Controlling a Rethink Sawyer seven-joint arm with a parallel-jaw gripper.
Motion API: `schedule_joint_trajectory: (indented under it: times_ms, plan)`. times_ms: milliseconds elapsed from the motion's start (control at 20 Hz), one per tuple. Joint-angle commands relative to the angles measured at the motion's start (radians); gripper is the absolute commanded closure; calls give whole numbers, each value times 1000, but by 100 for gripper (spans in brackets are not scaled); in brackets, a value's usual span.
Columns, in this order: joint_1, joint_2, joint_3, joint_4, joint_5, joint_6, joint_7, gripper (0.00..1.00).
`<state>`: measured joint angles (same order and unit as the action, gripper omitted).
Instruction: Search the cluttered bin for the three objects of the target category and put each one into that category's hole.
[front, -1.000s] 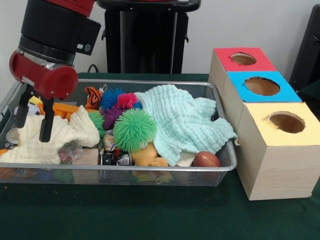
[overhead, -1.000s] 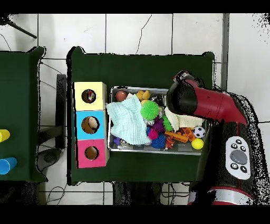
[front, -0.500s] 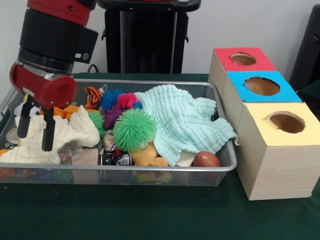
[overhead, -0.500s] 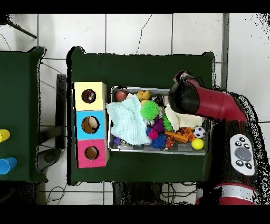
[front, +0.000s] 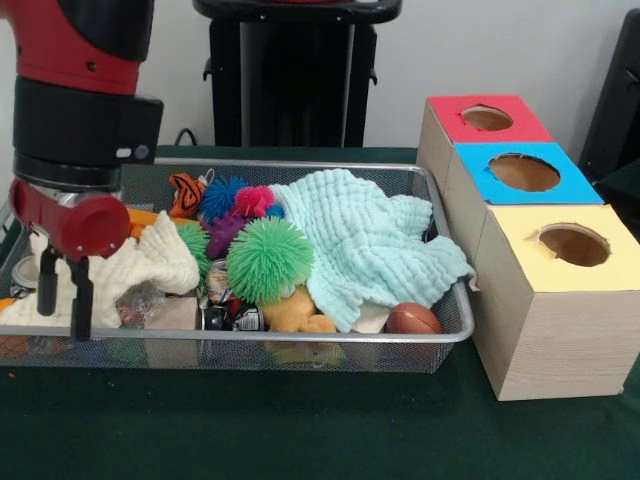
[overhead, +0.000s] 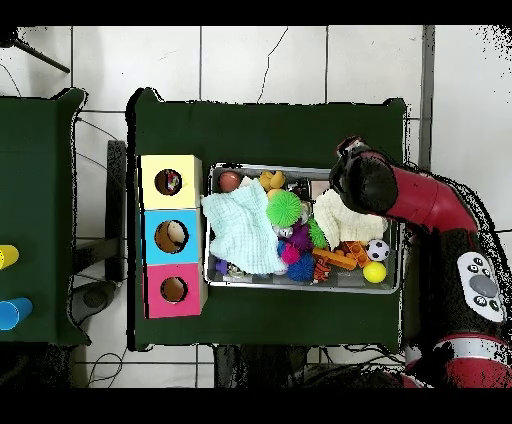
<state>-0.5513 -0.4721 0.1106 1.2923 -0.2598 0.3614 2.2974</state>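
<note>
The wire mesh bin (front: 300, 338) lies on the green table, full of toys and cloths; it also shows in the overhead view (overhead: 300, 288). My gripper (front: 62, 302) hangs over the bin's front left corner in the front view, above a cream cloth (front: 135, 268). It is open and empty. In the overhead view the arm (overhead: 365, 182) hides it. No patchwork ball but a small football shows in the bin. The round hole (front: 573, 244) in the yellow-topped box (front: 560, 330) is at the right; from above something multi-coloured shows inside the hole (overhead: 168, 182).
A spiky green ball (front: 268, 258), a mint cloth (front: 370, 240) and a brown ball (front: 412, 319) lie in the bin. A yellow ball (overhead: 374, 271) and a small football (overhead: 377, 250) lie at its far end. Blue-topped (front: 523, 172) and red-topped (front: 486, 118) boxes stand behind the yellow one.
The arm has moved toward the bin's front left corner in the front view, and the open gripper now hangs lower, at the front rim. Nothing in the bin has moved.
</note>
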Motion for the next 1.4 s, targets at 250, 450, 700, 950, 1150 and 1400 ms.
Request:
schedule_joint_trajectory:
  times_ms: [250,450,700,950,1150,1400]
  plan:
    - [-12,92,115,59,-16,333,-198,0]
    - [-2,54,105,94,-26,338,-172,0]
    - [26,-32,74,115,-77,283,-149,0]
    - [43,-81,60,119,-108,260,-143,0]
    - [44,-59,60,109,-118,256,-136,0]
    - [53,1,44,75,-130,291,-113,0]
